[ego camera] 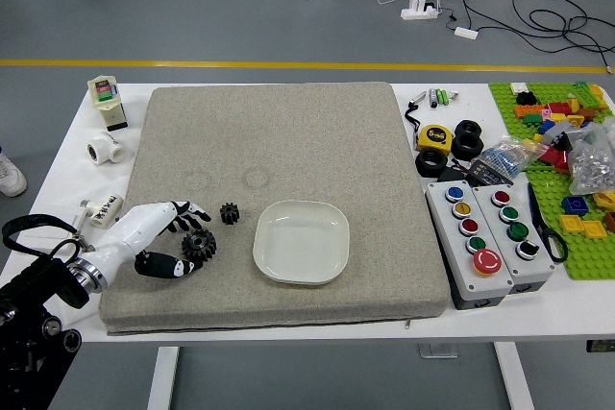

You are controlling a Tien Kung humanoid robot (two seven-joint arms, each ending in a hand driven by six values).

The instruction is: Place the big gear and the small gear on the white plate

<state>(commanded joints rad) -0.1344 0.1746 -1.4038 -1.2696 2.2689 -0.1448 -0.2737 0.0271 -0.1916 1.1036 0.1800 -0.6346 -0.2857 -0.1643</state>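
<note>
"Where is the big gear [199, 245] to be found?"

"It is seen on the grey mat [288, 160], left of the white plate [301, 242]. It is flanked by the fingers and thumb of the left hand [146, 226], which is reached in from the left."

"Is it gripped?"

"The hand is seen with its fingers spread, the fingers held on the gear's far side and the thumb on its near side. Whether the gear is touched cannot be told."

"And the small gear [230, 213]?"

"It is laid on the mat too, between the hand and the plate, a little farther toward the far edge than the big one."

"What is placed on the right of the table [461, 328]?"

"Two button boxes [468, 282] are set side by side, with a yellow tape measure [435, 137] placed beyond them. Colored bricks [574, 205] are gathered on a green baseplate [588, 264] at the far right."
</note>
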